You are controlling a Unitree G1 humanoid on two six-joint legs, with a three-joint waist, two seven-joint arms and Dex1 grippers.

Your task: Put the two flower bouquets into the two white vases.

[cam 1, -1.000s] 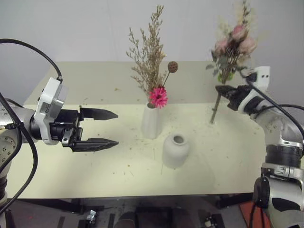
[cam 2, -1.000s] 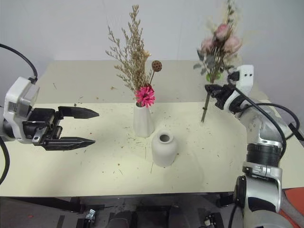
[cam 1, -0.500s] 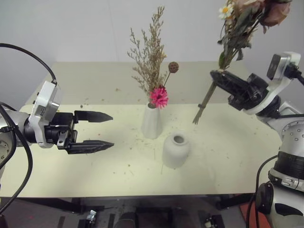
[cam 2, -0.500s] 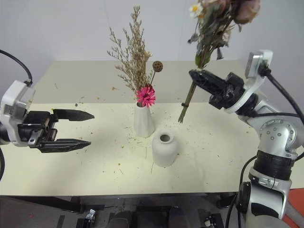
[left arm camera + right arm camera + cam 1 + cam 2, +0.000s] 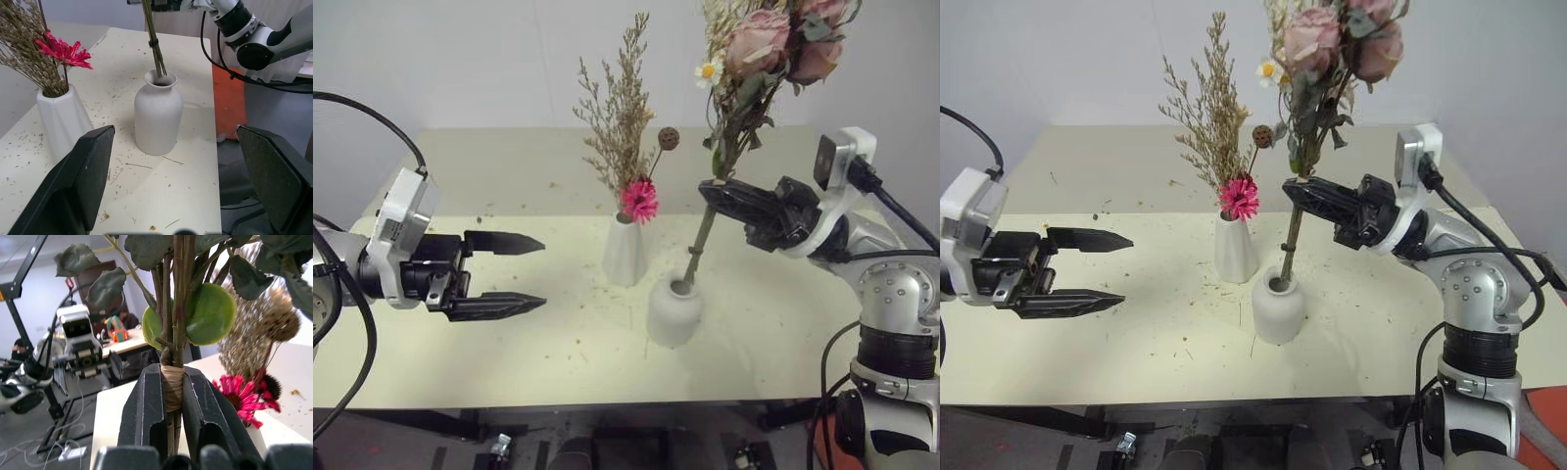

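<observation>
- Since a second ago the right tool (image 5: 729, 196) has swung in from the far right of the counter (image 5: 509, 176) toward the middle, carrying the rose bouquet (image 5: 754, 59) with it; the stem ends, then hanging free over the counter, now sit in the mouth of the squat vase (image 5: 674, 311). Left tool (image 5: 504, 274) has not shifted.
- Right tool: clamped tight on the bundled stems at the tan binding (image 5: 172, 387), seen close in the right wrist view. Bouquet leans, heads up and toward the right arm.
- Left tool: spread wide, holding nothing, hovering over the left part of the counter, well apart from both vases.
- Handling, my reading: rose bouquet is light but top-heavy; stems thin and stiff, likely brittle, petals and leaves easily shed. The binding is the sound place to hold, as the stems are gathered there and will not splay. Squat vase looks light enough to tip if the stems lever against its small mouth; lower straight, release gently.
- Dried bouquet (image 5: 622, 127) with magenta daisy (image 5: 639, 200) and seed pod (image 5: 669, 138) stands in the tall vase (image 5: 624, 253), just beside the squat one. Very crumbly by the look of the bits strewn on the counter.
- Count: two bouquets, two white vases, two tools. One bouquet seated, one partly in.
</observation>
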